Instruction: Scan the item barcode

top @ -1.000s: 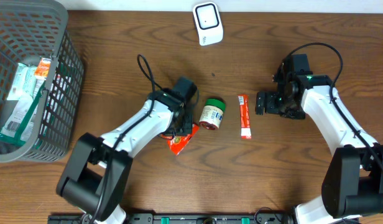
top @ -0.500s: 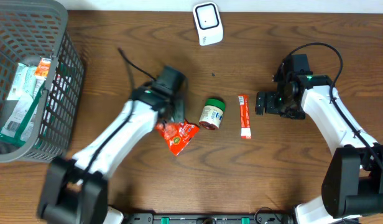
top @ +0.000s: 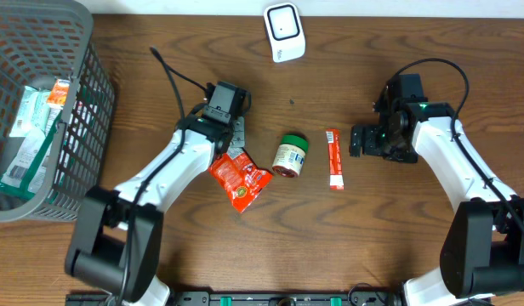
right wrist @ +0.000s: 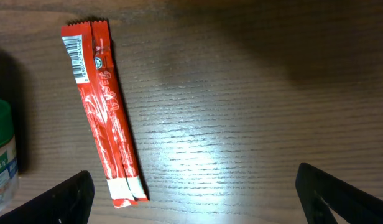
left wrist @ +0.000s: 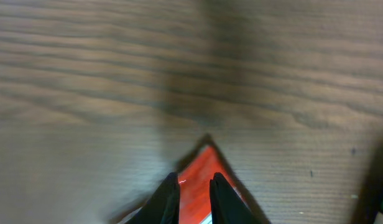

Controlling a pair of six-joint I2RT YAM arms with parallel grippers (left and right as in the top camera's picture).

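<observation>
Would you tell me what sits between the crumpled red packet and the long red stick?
A small green-lidded jar sits there, clear in the overhead view.

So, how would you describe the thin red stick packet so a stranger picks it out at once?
On the wooden table, look right of the small green-lidded jar. The stick packet lies there alone, long and thin, unlike the crumpled red pouch left of the jar.

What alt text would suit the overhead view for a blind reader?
The left tool is above a red packet at a wooden table. Beside it lie a green-lidded jar and a red stick pack, near the open right tool. A white scanner sits at the far edge, a grey basket left.
</observation>
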